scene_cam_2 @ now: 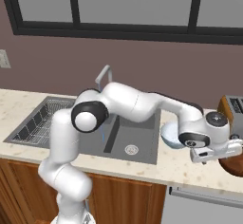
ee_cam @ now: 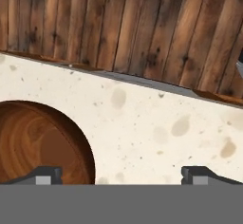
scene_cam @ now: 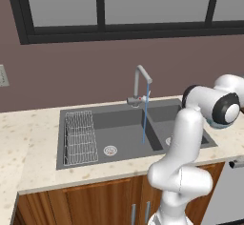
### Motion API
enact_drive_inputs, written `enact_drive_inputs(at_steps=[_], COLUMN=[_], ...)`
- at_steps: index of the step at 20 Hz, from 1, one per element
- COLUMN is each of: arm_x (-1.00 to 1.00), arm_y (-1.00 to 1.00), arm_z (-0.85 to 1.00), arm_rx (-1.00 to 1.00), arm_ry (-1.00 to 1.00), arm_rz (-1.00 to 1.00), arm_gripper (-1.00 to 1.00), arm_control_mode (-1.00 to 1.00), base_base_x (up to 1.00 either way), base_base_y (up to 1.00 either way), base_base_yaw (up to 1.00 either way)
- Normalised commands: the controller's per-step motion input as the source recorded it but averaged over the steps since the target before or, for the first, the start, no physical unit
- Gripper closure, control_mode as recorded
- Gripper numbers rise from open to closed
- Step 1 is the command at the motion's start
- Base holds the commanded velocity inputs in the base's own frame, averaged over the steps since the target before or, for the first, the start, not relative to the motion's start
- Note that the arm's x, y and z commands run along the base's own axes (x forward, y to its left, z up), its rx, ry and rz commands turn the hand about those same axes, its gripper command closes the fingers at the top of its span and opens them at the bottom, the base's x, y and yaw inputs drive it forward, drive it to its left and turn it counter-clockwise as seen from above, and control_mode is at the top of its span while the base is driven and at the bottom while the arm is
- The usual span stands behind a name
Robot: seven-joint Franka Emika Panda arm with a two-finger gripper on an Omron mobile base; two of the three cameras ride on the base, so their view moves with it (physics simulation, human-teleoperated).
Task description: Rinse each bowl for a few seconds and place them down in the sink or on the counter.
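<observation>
One pale blue-grey bowl (scene_cam_2: 169, 135) sits upright on the beige counter (scene_cam_2: 142, 170), just right of the dark sink (scene_cam_2: 139, 137); my wrist hides part of it. My gripper (scene_cam_2: 214, 157) hangs to the right of that bowl, near the counter's front edge, and points down. In the hand view the gripper (ee_cam: 123, 175) stands open with its left tip over a brown wooden bowl, its two tips wide apart and nothing between them. A thin blue stream of water (scene_cam: 145, 119) runs from the curved silver tap (scene_cam: 141, 83) into the sink (scene_cam: 121, 119).
A round brown wooden bowl (ee_cam: 38, 142) lies on the counter beside my gripper and also shows as the bowl (scene_cam_2: 232, 165) at the far right. A toaster (scene_cam_2: 231, 110) stands behind it. A wire rack (scene_cam: 79, 137) fills the sink's left side.
</observation>
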Motion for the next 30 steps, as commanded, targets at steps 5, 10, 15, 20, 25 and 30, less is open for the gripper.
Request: enact_drive_inputs(at_steps=[5,10,15,20,25,30], arm_x=[0.19,0.17,0.11,0.07,0.11,0.12], arm_y=[-0.05,-0.02,-0.02,-0.06,-0.10,-0.12], arm_z=[-0.04,-0.15,-0.19,-0.14,-0.17,-0.15], arm_rx=[0.00,0.00,0.00,-0.01,0.00,0.00], arm_ry=[0.01,0.01,0.00,-0.01,0.00,0.00], arm_rz=[0.06,0.04,0.01,0.01,0.01,0.01], arm_gripper=[-1.00,-1.00,-1.00,-1.00,-1.00,-1.00], arm_control_mode=[-1.00,-1.00,-1.00,-1.00,-1.00,-1.00], base_base_x=[0.00,0.00,0.00,0.00,0.00,0.00], base_base_y=[0.00,0.00,0.00,0.00,0.00,0.00], base_base_yaw=[0.00,0.00,0.00,0.00,0.00,0.00])
